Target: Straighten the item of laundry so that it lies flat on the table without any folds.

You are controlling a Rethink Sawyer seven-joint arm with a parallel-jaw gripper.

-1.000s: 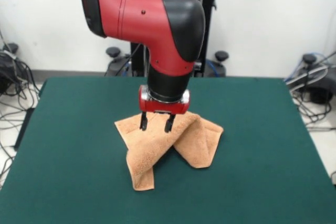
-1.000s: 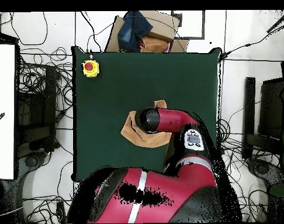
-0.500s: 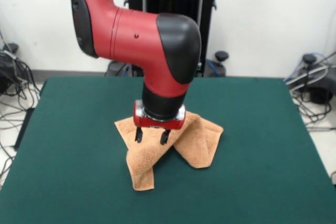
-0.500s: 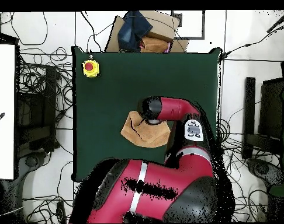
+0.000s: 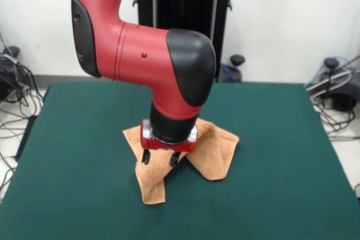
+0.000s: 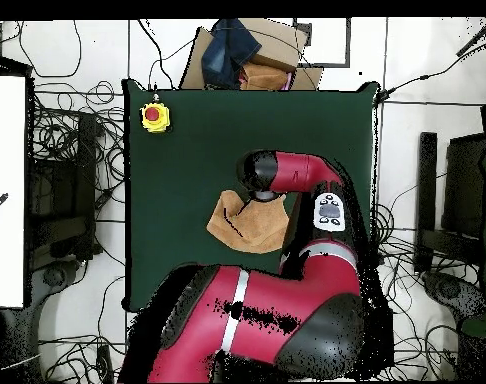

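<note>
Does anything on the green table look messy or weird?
Yes. The peach-orange terry-cloth towel is folded over itself into two crossing flaps instead of lying flat on the dark green felt table. The red and black gripper hangs over it, jaws open.

Clearance: surface (image 5: 281,139) mostly bare green on all sides of the towel (image 5: 211,153).
The only raised item is a yellow box with red button (image 6: 155,117) at one corner, well apart from the towel. The arm (image 5: 169,66) hangs low over the towel's middle, blocking approach from above; its outer flaps stay reachable.
</note>
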